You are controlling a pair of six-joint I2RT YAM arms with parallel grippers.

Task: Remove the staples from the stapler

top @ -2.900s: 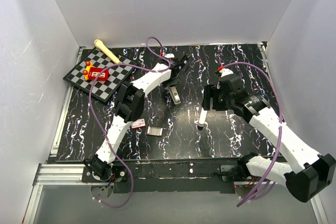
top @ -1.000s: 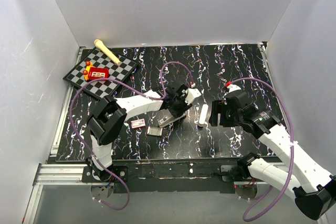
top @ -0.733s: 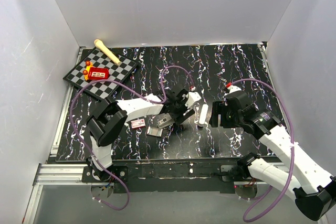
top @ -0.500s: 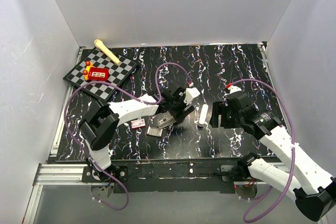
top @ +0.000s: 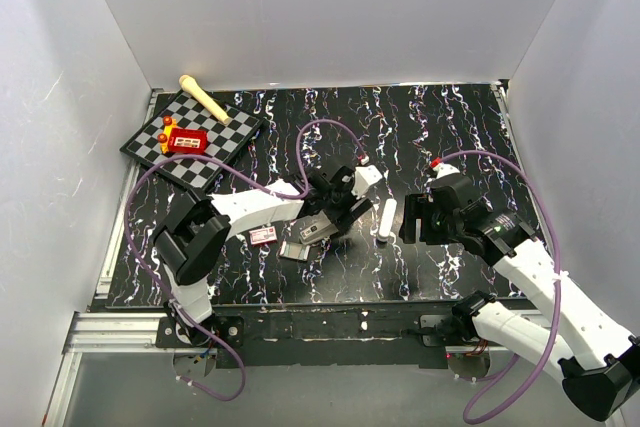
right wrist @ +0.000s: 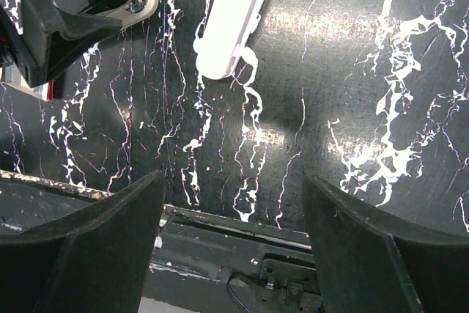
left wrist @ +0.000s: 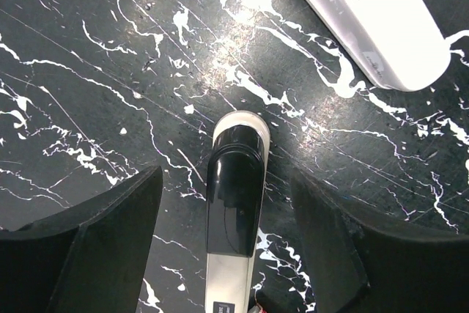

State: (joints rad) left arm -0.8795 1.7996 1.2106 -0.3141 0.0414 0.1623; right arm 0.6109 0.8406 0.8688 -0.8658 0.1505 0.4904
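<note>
right gripper [right wrist: 233,177]: jaws spread wide with nothing between them, hanging over bare table [top: 450,127] just to the right of the white stick [right wrist: 234,16].
silvery plate [top: 295,249]: lies flat, just near-left of the stapler. I cannot tell whether the two touch.
red-and-white box [top: 263,235]: small, lying beside the plate on its left.
stapler [left wrist: 234,218]: lies on the table mid-field, black top over a pale base, with the rounded nose pointing away from the left wrist camera.
left gripper [left wrist: 226,172]: jaws wide, straddling the stapler with one finger on each side. A gap shows on both sides, so nothing is gripped.
white stick: just right of the stapler, apart from it, lying loose.
chessboard [top: 190,142]: far left and well clear of the work.
staples: no strip can be made out in any view. It is likely inside the stapler, or too small to see.
progress: judged early. The stapler looks closed and there is no sign of unloading.
left to do: grip the body, open the magazine, and get the strip out onto the table.
</note>
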